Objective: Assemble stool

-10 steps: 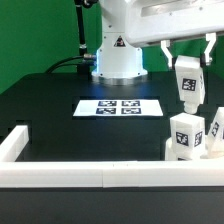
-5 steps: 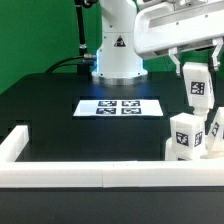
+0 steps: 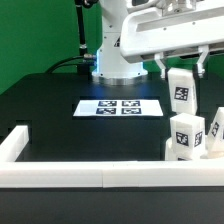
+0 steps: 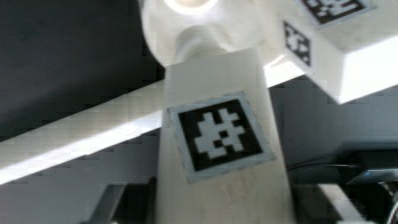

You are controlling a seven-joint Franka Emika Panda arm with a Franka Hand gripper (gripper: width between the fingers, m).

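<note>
**Stool leg held aloft in the claw**

A white stool leg (image 3: 182, 92) is gripped by the claw (image 3: 180, 68), whose jaws are closed on the leg's upper end. The leg is carried clear of the black tabletop (image 3: 50, 105), roughly upright with a slight tilt, and a black-and-white tag is seen on its face. In the wrist view the held leg (image 4: 217, 140) fills the middle of the picture, its tag facing the camera.

Below the held leg, more white stool parts (image 3: 188, 135) are grouped at the exterior view's right, just inside the white border rail (image 3: 90, 174). Their exact number cannot be told. The marker board (image 3: 119, 107) lies flat on the tabletop in front of the arm's base (image 3: 118, 62), well apart from the parts.
</note>
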